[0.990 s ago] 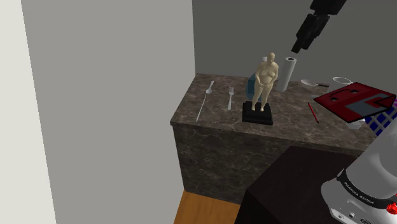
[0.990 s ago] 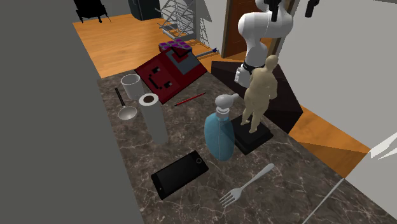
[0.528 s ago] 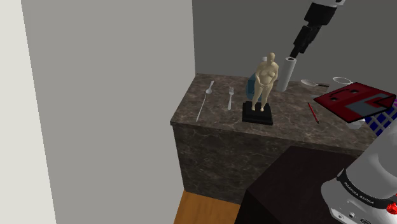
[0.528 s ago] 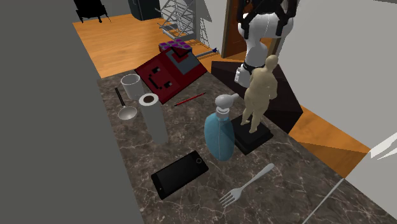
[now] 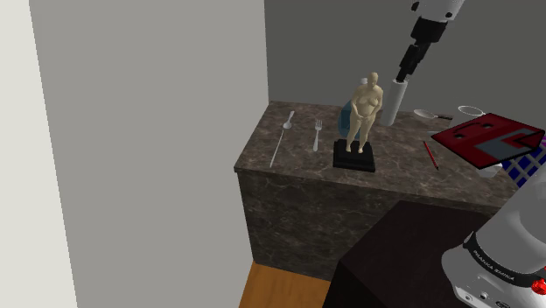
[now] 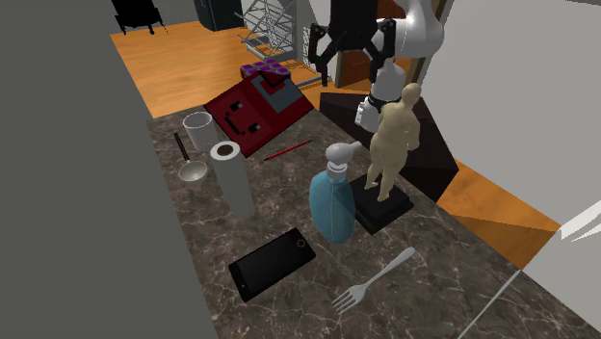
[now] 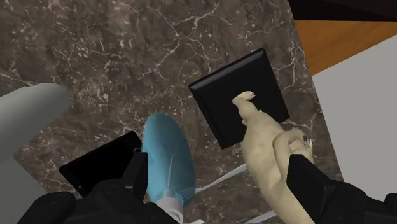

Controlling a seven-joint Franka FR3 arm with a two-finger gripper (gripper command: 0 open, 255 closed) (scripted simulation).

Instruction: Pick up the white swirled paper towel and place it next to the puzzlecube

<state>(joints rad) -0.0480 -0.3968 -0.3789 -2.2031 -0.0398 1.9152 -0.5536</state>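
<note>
The pale grey paper towel roll (image 6: 232, 183) is standing upright near the counter's (image 6: 443, 289) wall-side edge, untouched. The puzzlecube (image 6: 264, 69) is sitting well apart from it toward the counter's far end, beyond the dark red box (image 6: 255, 111). Further right, the gripper (image 6: 352, 46) is swinging in from that picture's top edge, where it was a second ago, and in the shoulder view it is now slanting down and to the left at the roll's top. Its claw is spread wide, clasping nothing. In the wrist view the roll is lying beside one finger, while the blue soap bottle (image 7: 167, 159) and figurine (image 7: 267, 153) are sitting nearer the middle, so the arm is probably still lining up before descending.
</note>
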